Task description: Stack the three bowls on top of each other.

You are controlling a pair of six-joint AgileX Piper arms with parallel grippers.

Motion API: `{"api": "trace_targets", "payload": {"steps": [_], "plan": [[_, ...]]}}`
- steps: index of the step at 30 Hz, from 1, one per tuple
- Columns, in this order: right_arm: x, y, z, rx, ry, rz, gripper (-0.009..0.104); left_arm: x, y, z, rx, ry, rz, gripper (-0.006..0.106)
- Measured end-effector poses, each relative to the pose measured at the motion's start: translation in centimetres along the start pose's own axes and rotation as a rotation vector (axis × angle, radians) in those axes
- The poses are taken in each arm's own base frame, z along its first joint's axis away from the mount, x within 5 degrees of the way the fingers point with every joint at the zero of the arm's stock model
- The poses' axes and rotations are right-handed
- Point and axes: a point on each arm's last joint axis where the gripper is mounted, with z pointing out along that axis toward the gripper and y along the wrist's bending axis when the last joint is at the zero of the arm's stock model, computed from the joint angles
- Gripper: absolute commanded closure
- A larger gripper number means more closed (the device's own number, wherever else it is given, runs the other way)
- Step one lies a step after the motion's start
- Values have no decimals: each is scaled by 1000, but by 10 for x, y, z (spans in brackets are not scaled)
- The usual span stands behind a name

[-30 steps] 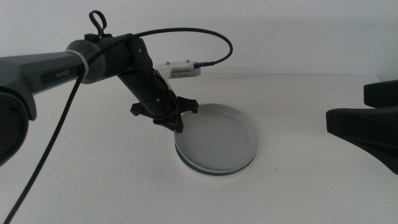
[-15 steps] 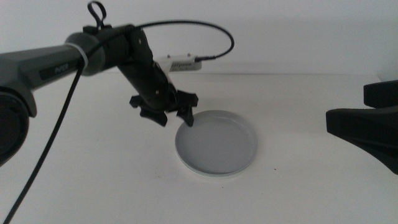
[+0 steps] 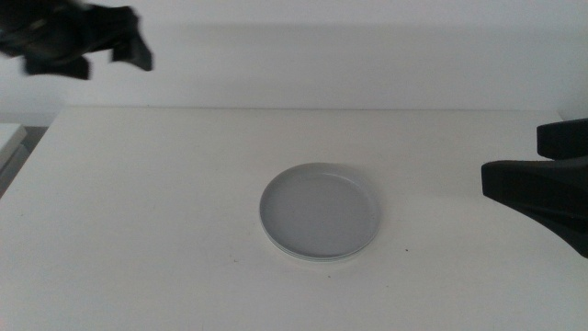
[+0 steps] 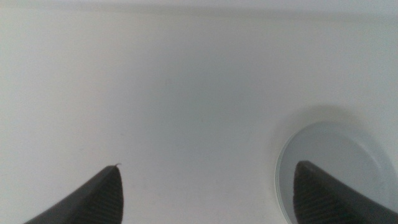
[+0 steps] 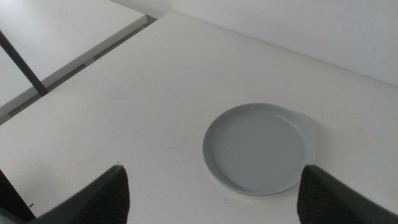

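A light grey bowl [image 3: 320, 213] lies on top of a stack in the middle of the table. Below it only a thin pale rim [image 3: 312, 258] of the lower bowls shows, and I cannot tell their colours. The stack also shows in the left wrist view [image 4: 336, 146] and the right wrist view [image 5: 258, 148]. My left gripper [image 3: 101, 55] is open and empty, raised high at the far left back, well away from the stack. Its jaws stand wide apart in its wrist view [image 4: 208, 164]. My right gripper [image 3: 512, 156] is open and empty at the right edge [image 5: 212, 167].
The white table [image 3: 138, 230] carries only the stack. Its left edge [image 3: 18, 152] shows in the middle view. A second white surface [image 5: 56, 31] and a dark bar [image 5: 22, 65] lie beyond that edge in the right wrist view.
My left gripper let go of the grey bowl on the stack, then pulled up and away to the far left back. The right arm has not moved.
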Motion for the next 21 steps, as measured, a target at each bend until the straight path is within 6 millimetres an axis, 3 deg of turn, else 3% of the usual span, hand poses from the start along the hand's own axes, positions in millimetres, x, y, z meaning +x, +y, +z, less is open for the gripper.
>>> {"api": "trace_targets", "payload": {"steps": [3,5,7,11,21], "plan": [[0,0,0,0,0,0,20,49,-2,-40,-15,-208,-1,7],[0,0,0,0,0,0,20,82,-1,-56,-30,-304,7,7],[0,0,0,0,0,0,20,100,0,-64,-40,-345,14,7],[0,0,0,0,0,0,20,109,0,-74,-46,-379,22,7],[0,0,0,-1,0,1,20,109,0,-73,-50,-383,32,7]]}}
